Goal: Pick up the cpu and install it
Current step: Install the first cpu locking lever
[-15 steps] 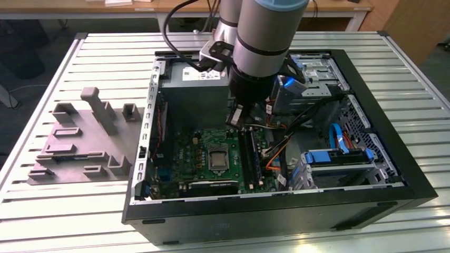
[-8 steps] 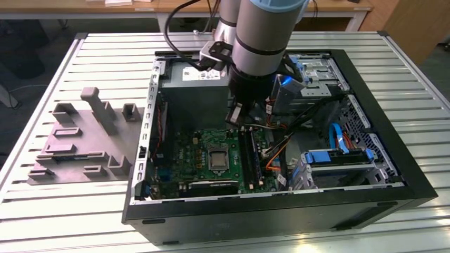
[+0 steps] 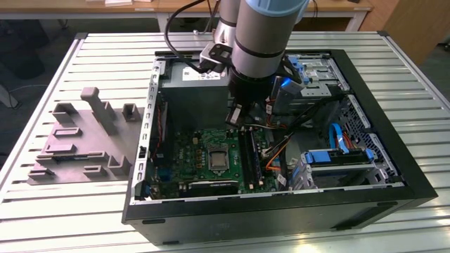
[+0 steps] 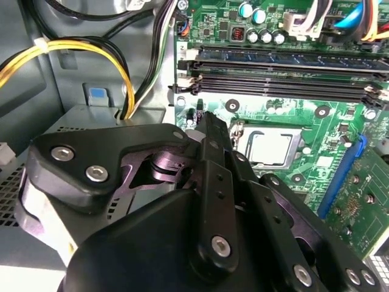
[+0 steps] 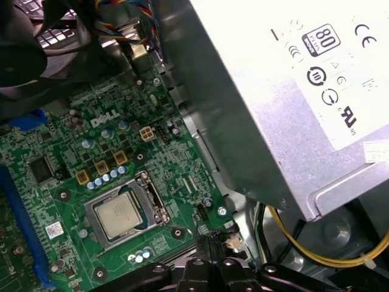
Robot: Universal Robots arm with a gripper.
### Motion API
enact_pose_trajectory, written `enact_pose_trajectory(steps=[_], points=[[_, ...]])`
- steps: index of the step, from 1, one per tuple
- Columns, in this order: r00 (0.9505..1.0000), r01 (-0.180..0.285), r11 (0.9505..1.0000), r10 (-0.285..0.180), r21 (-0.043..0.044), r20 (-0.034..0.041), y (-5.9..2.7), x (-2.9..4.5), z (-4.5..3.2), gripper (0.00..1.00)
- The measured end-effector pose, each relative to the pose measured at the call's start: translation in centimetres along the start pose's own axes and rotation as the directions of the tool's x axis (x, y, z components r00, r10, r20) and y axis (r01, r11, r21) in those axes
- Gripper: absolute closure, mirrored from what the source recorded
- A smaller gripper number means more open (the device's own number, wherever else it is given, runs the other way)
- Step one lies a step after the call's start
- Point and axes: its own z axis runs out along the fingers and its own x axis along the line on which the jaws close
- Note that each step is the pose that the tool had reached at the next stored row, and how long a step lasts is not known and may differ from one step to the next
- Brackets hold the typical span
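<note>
The cpu [image 5: 120, 216] sits flat in the metal-framed socket [image 5: 152, 198] on the green motherboard [image 5: 73, 182], its pale top bare in both wrist views. The gripper [image 4: 209, 125] hangs above the board near the socket, fingers pressed together on nothing. The grey power supply [image 5: 267, 103] crowds one side; the open computer case [image 3: 393, 174] rests on a slatted table [image 3: 70, 211].

Even, bright light falls from above on the pale slatted table [image 3: 91, 211], and its slats shine near the exterior view's lower edge. Inside the computer case [image 3: 281, 211] it is dimmer, with the arm [image 3: 264, 47] shading the grey box. In the first wrist view, glare brightens the white label [image 5: 328, 67]. In the second wrist view the pincer [image 4: 209, 121] looms dark and slightly soft.
</note>
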Motion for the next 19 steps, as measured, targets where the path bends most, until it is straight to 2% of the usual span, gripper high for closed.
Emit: enact_pose_trajectory(steps=[14, 17, 19], points=[[1.0000, 0.006, 1.0000, -0.006, -0.0003, -0.0003, 0.39, -0.17, 0.57, 0.89], [0.9999, 0.015, 0.9999, -0.015, 0.0009, -0.0040, 0.42, -0.13, 0.58, 0.89], [0.9997, 0.020, 0.9998, -0.020, 0.0037, -0.0104, 0.45, -0.11, 0.59, 0.89]])
